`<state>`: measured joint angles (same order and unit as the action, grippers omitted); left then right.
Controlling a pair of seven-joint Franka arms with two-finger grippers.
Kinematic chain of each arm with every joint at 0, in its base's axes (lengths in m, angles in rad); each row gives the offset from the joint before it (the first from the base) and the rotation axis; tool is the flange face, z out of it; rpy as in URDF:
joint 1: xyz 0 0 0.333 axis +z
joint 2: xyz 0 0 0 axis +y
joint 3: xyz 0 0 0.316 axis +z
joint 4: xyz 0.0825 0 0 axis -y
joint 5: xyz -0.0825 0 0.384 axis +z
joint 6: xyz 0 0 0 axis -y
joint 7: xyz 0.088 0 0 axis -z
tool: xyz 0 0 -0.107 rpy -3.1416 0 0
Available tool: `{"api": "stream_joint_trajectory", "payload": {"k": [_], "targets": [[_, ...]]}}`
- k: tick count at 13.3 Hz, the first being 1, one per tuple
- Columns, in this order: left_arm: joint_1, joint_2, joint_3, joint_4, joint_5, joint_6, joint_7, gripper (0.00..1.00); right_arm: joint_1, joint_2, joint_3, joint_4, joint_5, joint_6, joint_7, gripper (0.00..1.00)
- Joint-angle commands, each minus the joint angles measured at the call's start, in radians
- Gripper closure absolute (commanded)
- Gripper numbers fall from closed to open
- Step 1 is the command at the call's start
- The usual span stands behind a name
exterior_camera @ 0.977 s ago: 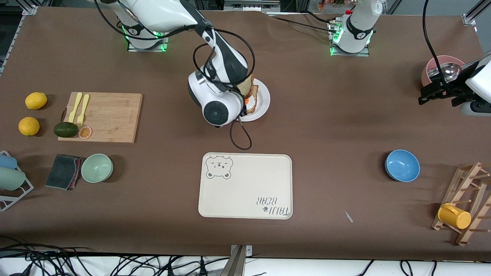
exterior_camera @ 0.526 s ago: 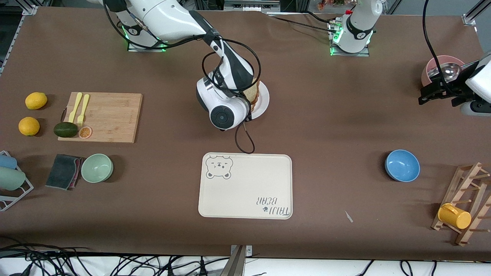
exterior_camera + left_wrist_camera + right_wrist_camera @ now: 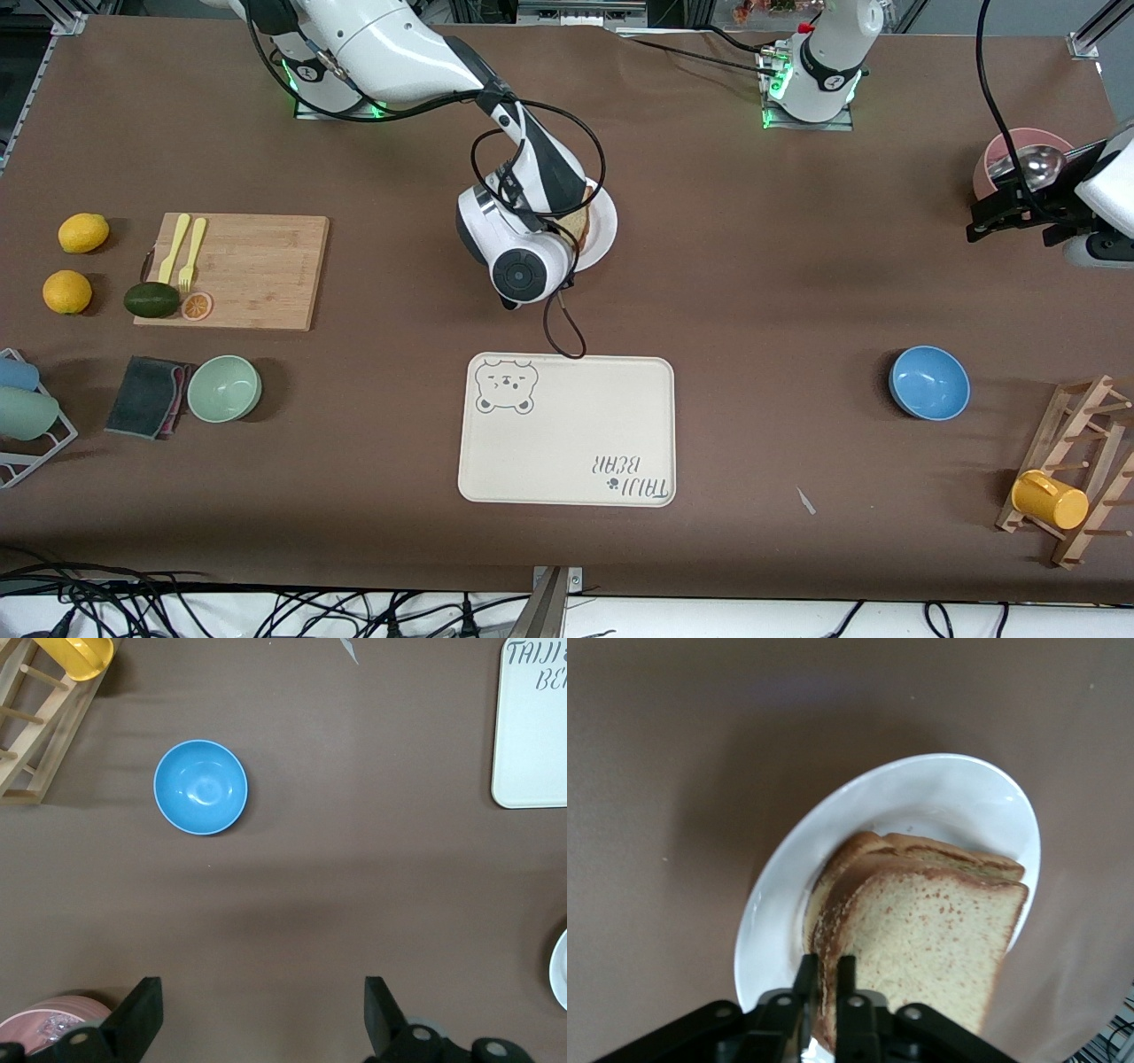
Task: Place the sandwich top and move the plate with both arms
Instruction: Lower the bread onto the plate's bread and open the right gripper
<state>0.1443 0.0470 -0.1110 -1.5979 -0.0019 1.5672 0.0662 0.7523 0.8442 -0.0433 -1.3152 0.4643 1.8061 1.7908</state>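
1. The cream bear-print tray (image 3: 567, 431) rests flat at the middle of the table; one corner of it also shows in the left wrist view.
2. The blue bowl (image 3: 929, 382) stands toward the left arm's end of the table, a little farther from the camera than the wooden rack (image 3: 1076, 470) with the yellow cup (image 3: 1049, 499).
3. The green bowl (image 3: 224, 388) and the dark cloth (image 3: 145, 395) lie side by side toward the right arm's end.
4. The cutting board (image 3: 239, 270) is farther from the camera than these two, and it carries a yellow fork (image 3: 191, 252) and an avocado (image 3: 151, 299).
5. The plate (image 3: 601, 232) stands farther from the camera than the tray, near the middle of the table.
6. The right gripper (image 3: 823, 992) is over the plate, its fingers closed on the crust edge of the sandwich top (image 3: 921, 948). This slice sits tilted on another bread slice (image 3: 939, 850) that lies on the plate.
7. The left gripper (image 3: 263, 1014) waits with its fingers spread wide and holding nothing. It hangs above the bare table just beside the pink bowl (image 3: 1019, 152), at the left arm's end.
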Motion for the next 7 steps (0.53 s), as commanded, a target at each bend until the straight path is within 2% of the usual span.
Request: {"api": "stream_joint_trajectory", "payload": {"k": [1, 5, 7], "targets": [[0.006, 0.001, -0.007, 0.012, 0.008, -0.013, -0.005, 0.00, 0.007, 0.013, -0.006, 0.034, -0.021, -0.002, 0.025, 0.00], [0.006, 0.001, -0.007, 0.010, 0.008, -0.013, -0.005, 0.00, -0.001, -0.001, -0.029, 0.048, -0.021, -0.034, 0.016, 0.00], [0.006, 0.001, -0.009, 0.012, 0.008, -0.013, -0.005, 0.00, -0.001, -0.007, -0.052, 0.095, -0.021, -0.083, 0.010, 0.00]]}}
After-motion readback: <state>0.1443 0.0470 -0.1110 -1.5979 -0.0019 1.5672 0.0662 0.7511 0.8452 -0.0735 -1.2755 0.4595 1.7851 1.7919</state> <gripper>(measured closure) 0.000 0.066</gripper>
